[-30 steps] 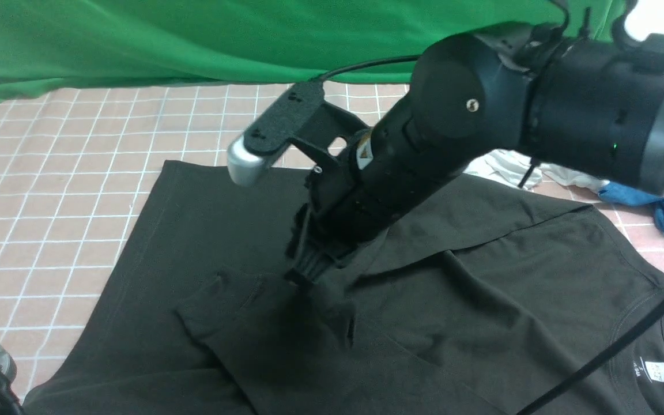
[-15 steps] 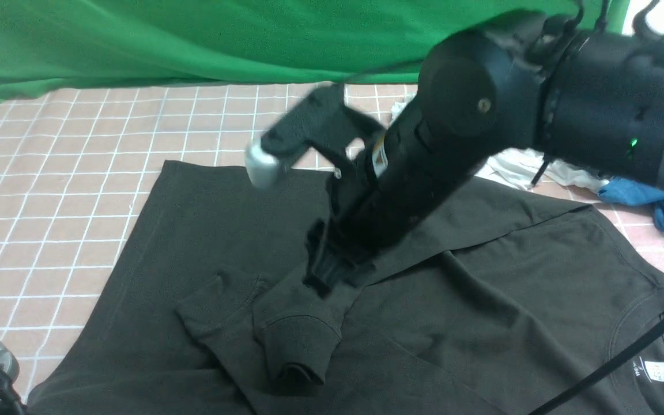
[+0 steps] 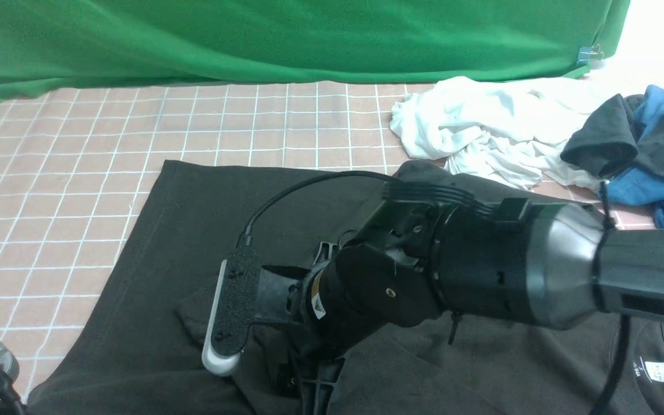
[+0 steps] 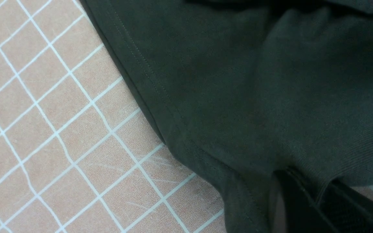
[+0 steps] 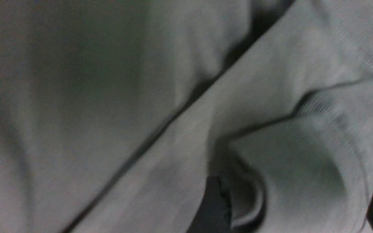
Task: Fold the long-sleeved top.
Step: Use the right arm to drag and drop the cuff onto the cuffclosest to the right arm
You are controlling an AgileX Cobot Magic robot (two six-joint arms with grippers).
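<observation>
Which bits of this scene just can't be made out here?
- Front view: the right arm hides the middle of the long-sleeved top.
- Front view: chest lettering too small to read.
- Right wrist view: blurred; the edge cuts off most of the right gripper.
- Left wrist view: the edge cuts off the left gripper.

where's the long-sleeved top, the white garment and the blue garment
long-sleeved top (image 3: 193, 219), front view, on the flat bare panel toward its far left corner
white garment (image 3: 470, 121), front view, on the middle of the crumpled heap
blue garment (image 3: 637, 193), front view, on its lower fold
</observation>
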